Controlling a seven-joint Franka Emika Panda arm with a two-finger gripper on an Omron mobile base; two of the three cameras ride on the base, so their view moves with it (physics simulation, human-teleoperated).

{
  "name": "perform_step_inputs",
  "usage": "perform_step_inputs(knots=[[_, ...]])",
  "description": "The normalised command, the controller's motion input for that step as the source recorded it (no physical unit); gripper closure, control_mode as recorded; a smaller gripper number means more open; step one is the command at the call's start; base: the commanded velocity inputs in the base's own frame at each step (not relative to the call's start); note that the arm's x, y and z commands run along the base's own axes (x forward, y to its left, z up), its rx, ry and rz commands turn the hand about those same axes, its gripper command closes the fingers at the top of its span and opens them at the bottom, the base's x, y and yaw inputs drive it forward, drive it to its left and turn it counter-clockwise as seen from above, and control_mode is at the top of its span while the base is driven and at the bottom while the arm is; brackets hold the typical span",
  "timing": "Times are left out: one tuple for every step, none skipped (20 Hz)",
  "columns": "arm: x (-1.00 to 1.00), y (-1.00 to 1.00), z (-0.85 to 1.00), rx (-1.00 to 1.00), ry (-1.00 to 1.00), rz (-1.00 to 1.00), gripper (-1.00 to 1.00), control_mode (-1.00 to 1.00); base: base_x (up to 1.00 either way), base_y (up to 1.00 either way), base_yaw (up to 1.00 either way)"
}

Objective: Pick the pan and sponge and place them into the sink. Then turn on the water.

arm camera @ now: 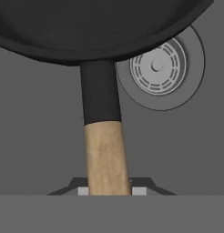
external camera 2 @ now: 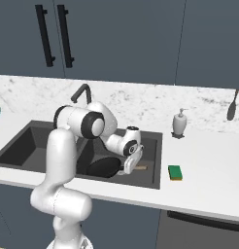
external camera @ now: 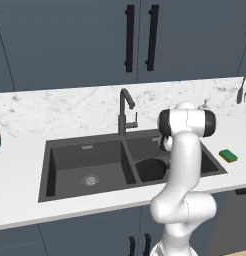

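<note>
The hand (external camera 2: 125,170) is lowered into the right basin of the sink (external camera 2: 151,181), its fingertips (arm camera: 139,191) clamped on the wooden handle of the pan (external camera 2: 103,167), which lies in that basin beside the round drain (arm camera: 158,67). The sponge (external camera 2: 175,172) rests on the white surface (external camera 2: 213,180) just right of the sink, apart from the hand. The faucet (external camera: 125,112) stands behind the centre divider and the soap dispenser (external camera 2: 179,122) at the back right.

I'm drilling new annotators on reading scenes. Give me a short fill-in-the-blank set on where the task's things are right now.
1. The pan is inside the ____ basin of the sink.
2. The gripper has its jaws closed on the pan's ____.
3. The sponge lies on the ____, right of the sink.
4. No ____ runs from the faucet.

Missing words: right; handle; counter; water
</note>
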Motion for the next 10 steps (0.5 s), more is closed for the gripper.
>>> perform_step_inputs(knots=[[0.27,0.00,-0.46,0.03,0.00,0.04,1.00,-1.00,0.00,0.00,0.00],[0.24,0.00,-0.49,0.05,0.00,0.04,1.00,-1.00,0.00,0.00,0.00],[0.21,0.00,-0.54,0.05,0.00,0.04,1.00,-1.00,0.00,0.00,0.00],[0.18,0.00,-0.56,0.05,0.00,0.04,1.00,-1.00,0.00,0.00,0.00],[0.18,0.00,-0.57,0.05,0.01,0.04,1.00,-1.00,0.00,0.00,0.00],[0.17,0.00,-0.60,0.04,0.00,0.04,1.00,-1.00,0.00,0.00,0.00],[0.19,0.00,-0.57,0.03,0.01,0.04,1.00,-1.00,0.00,0.00,0.00],[0.19,0.00,-0.55,0.03,0.01,0.04,1.00,-1.00,0.00,0.00,0.00],[0.20,0.00,-0.52,0.03,0.01,0.03,1.00,-1.00,0.00,0.00,0.00],[0.20,0.00,-0.49,0.03,0.01,0.03,1.00,-1.00,0.00,0.00,0.00]])
